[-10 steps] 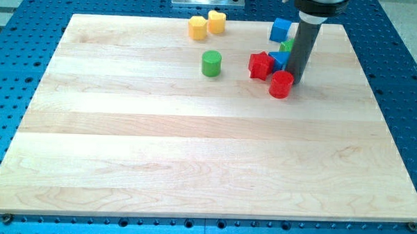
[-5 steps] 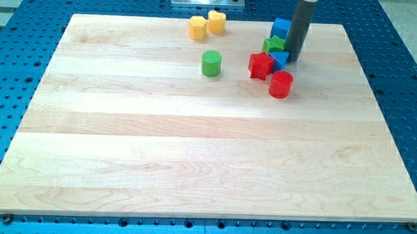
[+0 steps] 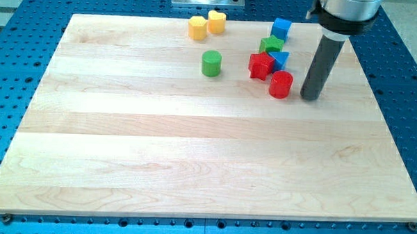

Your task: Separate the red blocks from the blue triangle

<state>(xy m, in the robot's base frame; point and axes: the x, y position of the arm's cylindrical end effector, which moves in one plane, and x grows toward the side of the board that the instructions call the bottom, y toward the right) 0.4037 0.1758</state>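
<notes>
My tip [image 3: 309,97] rests on the pale wooden surface [image 3: 193,151], holding nothing, just right of the red cylinder block [image 3: 280,85]; the red star-like block [image 3: 261,65] touches the small blue triangle block [image 3: 279,60]; both reds look light, rigid, easily slid; push their right sides.

The board [image 3: 193,144] is pale wood, planks glued side by side, smooth with a faint satin sheen and a fine grain. Under it the table [image 3: 15,68] is blue metal, matt, drilled with rows of small holes. The rod [image 3: 320,65] looks like dark matt plastic or rubber, and my tip [image 3: 309,98] is just as dull; the collar [image 3: 344,9] above it is bright brushed metal. The red cylinder [image 3: 280,85], red block [image 3: 260,65], blue triangle [image 3: 280,60], green cylinder [image 3: 211,63] and yellow blocks [image 3: 206,24] all look painted, smooth and slightly glossy.
</notes>
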